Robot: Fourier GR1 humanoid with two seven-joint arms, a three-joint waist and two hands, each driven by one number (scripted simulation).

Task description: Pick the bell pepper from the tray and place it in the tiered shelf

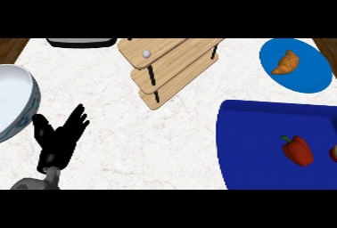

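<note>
A red bell pepper (297,150) with a green stem lies on the dark blue tray (256,147) at the lower right. The wooden tiered shelf (168,67) stands at the top centre, its boards stepping down toward the lower left. My left hand (58,140) is at the lower left, open, fingers spread and pointing up, far from both tray and shelf. My right hand does not show.
A blue plate (309,75) with a croissant (285,62) sits at the top right. A large white bowl (13,98) is at the left edge. A red object (334,153) pokes in at the tray's right edge. A dark item (79,42) lies at the top.
</note>
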